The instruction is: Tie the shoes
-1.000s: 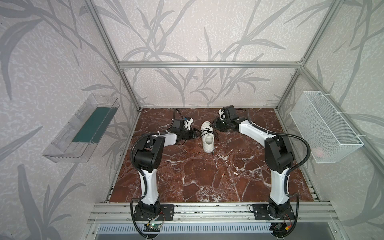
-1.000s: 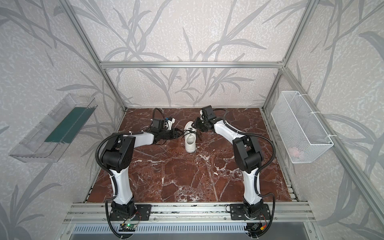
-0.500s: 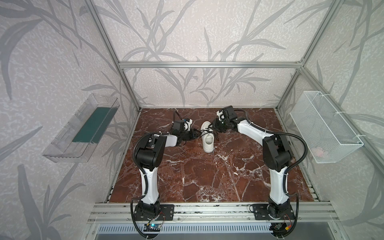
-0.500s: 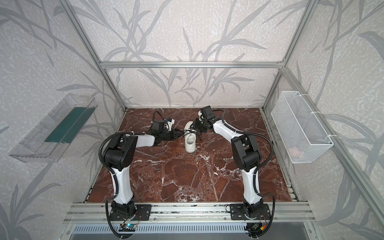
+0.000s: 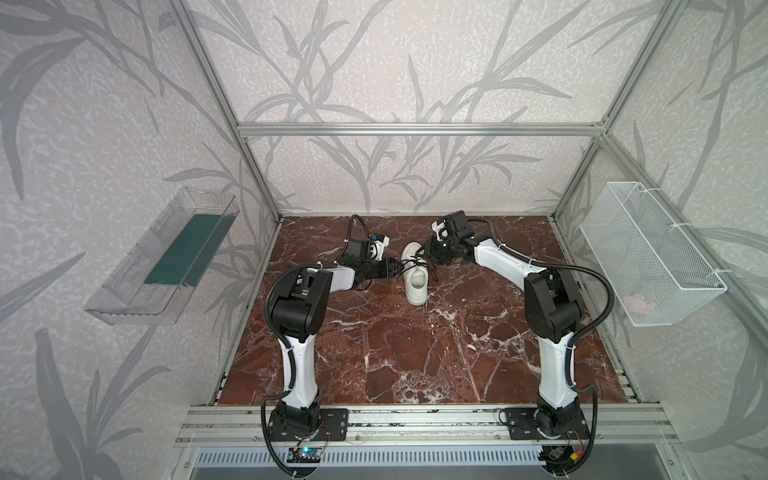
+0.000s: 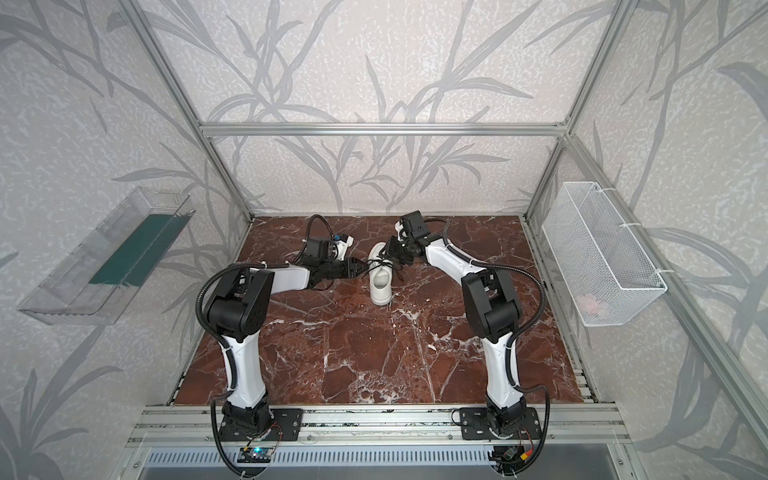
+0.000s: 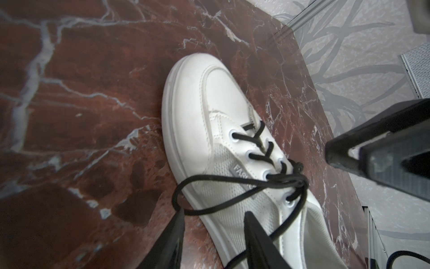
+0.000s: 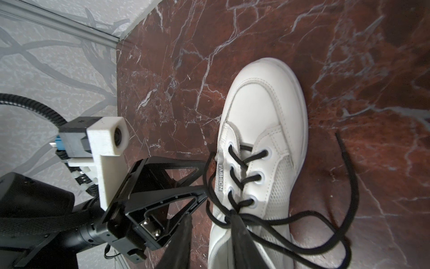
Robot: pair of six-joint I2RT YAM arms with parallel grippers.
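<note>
White sneaker (image 5: 415, 276) on the marble floor (image 5: 415, 353), lying between the two grippers, heel toward the arm bases. The black laces (image 8: 290, 221) are crossed once near the top eyelets, with loose loops and one free end trailing on the floor; a loose bow with a loop on each side is visible, so the knot is judged to be at a late stage, with only tightening left. Left gripper (image 7: 213, 215): jaws spread, a lace loop draped across one tip, no firm pinch apparent. Right gripper: jaws partly apart at the lace crossing; whether a strand is clamped cannot be told. The heel is cut off in both wrist views, and lace routing is too small to follow in both top views.
</note>
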